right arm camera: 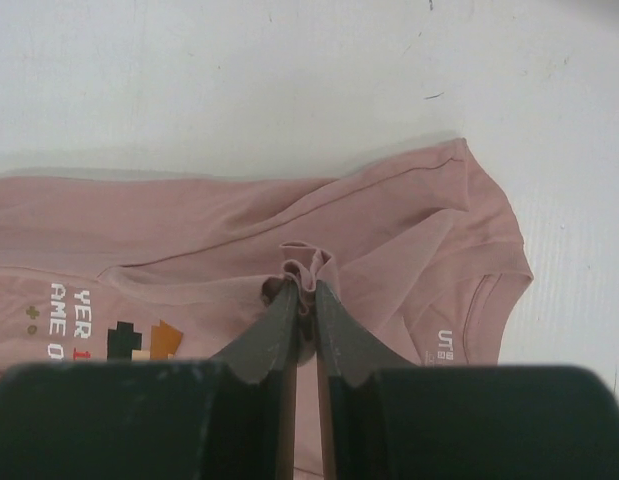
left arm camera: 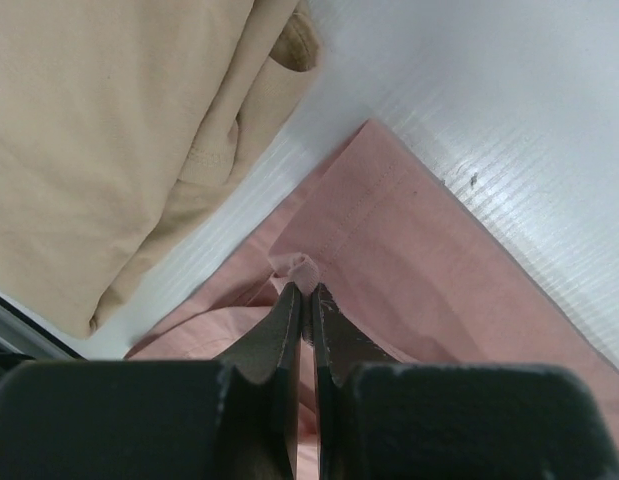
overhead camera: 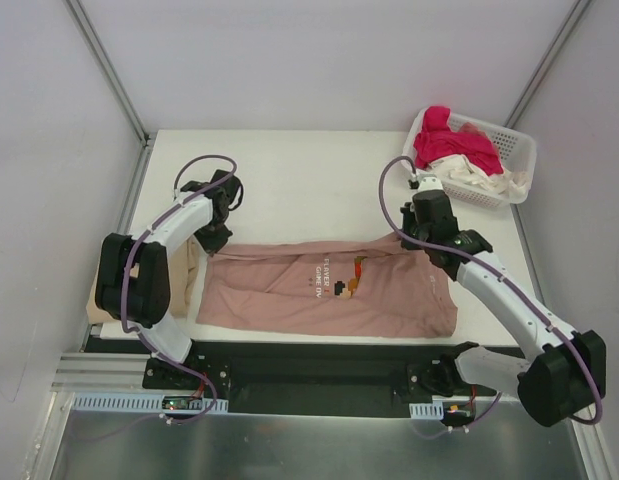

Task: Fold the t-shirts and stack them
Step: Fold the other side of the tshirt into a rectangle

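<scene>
Pink t-shirt [overhead camera: 329,290] is mid-fold on the desk [overhead camera: 289,170] — left gripper [left arm camera: 309,290] and right gripper [right arm camera: 301,285] have jaws clenched on its cloth; tan shirt [left arm camera: 99,150] looks done, shirts [overhead camera: 449,145] in the basket [overhead camera: 519,140] wait.

White table [overhead camera: 289,170], pink t-shirt [overhead camera: 329,290] spread, tan t-shirt [overhead camera: 192,275] left, basket [overhead camera: 519,150] far-right

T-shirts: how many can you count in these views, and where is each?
4: pink t-shirt spread across the table; tan t-shirt at its left edge; magenta t-shirt and cream t-shirt in the basket, which may hide more.
</scene>
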`<state>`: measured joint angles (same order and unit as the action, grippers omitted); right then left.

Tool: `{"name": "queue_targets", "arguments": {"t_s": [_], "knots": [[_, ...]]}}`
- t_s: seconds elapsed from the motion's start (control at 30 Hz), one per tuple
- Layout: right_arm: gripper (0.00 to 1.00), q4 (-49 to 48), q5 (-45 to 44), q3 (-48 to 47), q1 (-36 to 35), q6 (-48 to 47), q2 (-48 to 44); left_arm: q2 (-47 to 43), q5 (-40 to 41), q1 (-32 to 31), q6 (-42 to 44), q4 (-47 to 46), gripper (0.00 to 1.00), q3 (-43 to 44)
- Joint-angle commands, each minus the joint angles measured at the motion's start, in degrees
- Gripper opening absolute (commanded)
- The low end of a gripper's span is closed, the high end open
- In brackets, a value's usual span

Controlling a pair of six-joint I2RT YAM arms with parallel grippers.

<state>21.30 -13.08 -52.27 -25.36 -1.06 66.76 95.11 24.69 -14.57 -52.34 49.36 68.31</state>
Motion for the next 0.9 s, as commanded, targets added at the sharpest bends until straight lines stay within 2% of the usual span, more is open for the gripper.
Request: {"name": "queue_targets", "arguments": {"t_s": [0.0,0.2,0.33,0.57,0.7,0.73,0.83,0.87], "knots": [[0.07,1.72,0.25,2.52,-0.21,2.36,-5.58,-3.97,1.07,0.15,-1.98,0.47,0.00,-1.77],[0.10,4.62,1.92,6.47,-3.80,4.48,-7.96,-5.11,0.10,-0.90,-2.24,-0.58,0.00,-4.67],[0.11,9.36,-5.95,8.23,-7.94,9.48,-9.36,-5.81,-0.08,-1.43,-2.94,-0.58,0.00,-6.26],[0.17,20.52,-15.39,14.12,-18.74,31.88,-13.76,-7.48,-0.25,-1.69,-4.44,-0.76,0.00,-10.21],[0.20,21.59,-18.03,16.93,-25.77,43.48,-14.91,-7.92,0.01,-1.87,-4.62,-0.76,0.00,-11.01],[0.23,21.68,-18.64,17.37,-27.01,45.16,-15.08,-8.27,0.01,-1.87,-4.62,-0.76,0.02,-11.18],[0.57,23.34,-18.39,17.12,-30.53,47.46,-15.17,-9.67,-0.16,-1.87,-4.35,-0.76,0.28,-11.80],[0.72,24.83,-18.21,15.98,-31.75,47.47,-14.91,-10.20,-0.34,-1.87,-4.27,-0.67,0.38,-11.97]]}}
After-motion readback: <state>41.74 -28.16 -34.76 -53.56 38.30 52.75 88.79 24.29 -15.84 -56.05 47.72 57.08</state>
